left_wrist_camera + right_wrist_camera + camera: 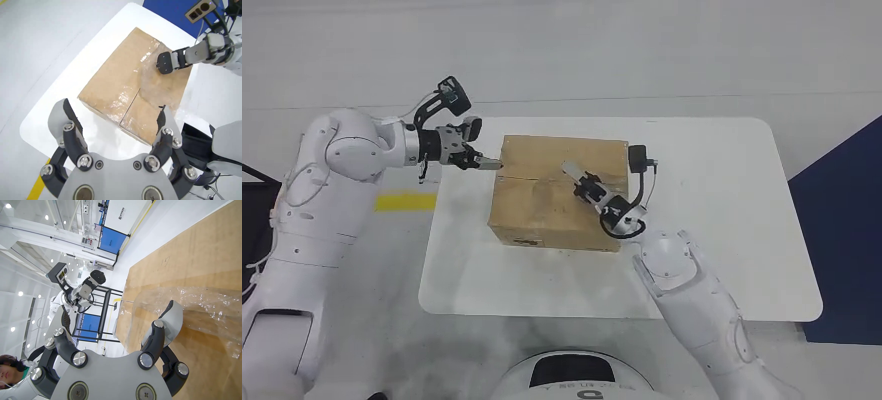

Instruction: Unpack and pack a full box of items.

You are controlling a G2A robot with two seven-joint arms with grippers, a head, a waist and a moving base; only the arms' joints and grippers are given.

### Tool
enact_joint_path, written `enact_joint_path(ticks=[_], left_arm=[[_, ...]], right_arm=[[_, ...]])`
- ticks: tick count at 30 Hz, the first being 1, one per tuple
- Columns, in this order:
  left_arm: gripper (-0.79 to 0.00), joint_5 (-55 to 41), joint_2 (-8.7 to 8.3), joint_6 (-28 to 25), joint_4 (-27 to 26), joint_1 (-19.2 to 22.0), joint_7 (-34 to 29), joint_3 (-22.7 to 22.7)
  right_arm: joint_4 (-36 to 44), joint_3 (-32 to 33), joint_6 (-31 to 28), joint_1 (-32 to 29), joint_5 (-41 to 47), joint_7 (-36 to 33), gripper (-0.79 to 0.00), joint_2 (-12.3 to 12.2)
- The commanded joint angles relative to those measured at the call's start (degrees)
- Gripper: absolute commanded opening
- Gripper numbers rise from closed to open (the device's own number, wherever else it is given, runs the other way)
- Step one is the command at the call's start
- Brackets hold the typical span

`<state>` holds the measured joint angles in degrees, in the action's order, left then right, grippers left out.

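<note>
A closed brown cardboard box (542, 195) stands on the left half of the white table (722, 250). Crumpled clear tape (151, 75) covers its top seam (130, 106). My left gripper (113, 113) is open and hovers just off the box's left end, level with its top edge; in the top view the left gripper (485, 162) sits at the far left corner. My right gripper (119, 311) is open above the box top (189, 262), one finger (174, 309) against the loose tape film (208, 306). The right gripper (577, 178) is over the box's middle.
The table has bare surface to the right of and in front of the box. A yellow floor marking (405, 201) lies left of the table. A blue panel (852, 240) stands at the far right.
</note>
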<state>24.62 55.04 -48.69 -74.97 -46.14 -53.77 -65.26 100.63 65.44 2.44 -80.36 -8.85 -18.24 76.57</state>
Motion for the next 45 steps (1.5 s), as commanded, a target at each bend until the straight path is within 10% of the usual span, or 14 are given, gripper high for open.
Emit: enact_joint_path(ticks=[1, 11, 45], left_arm=[[0.000, 1.52, -0.02, 0.23, 0.49, -0.70, 1.71, 0.27], [0.000, 11.66, 0.30, 2.86, 2.11, -3.55, 11.40, 2.35], [0.000, 2.90, -1.39, 8.59, 4.20, -13.44, 21.34, -5.04]], right_arm=[[-0.24, -0.31, -0.26, 0.38, 0.28, -0.57, 0.000, 0.03], [-6.48, -5.37, -1.39, 6.46, 2.64, -3.97, 0.000, 1.08], [-24.47, -17.96, -2.39, 23.63, 9.85, -0.96, 0.000, 7.18]])
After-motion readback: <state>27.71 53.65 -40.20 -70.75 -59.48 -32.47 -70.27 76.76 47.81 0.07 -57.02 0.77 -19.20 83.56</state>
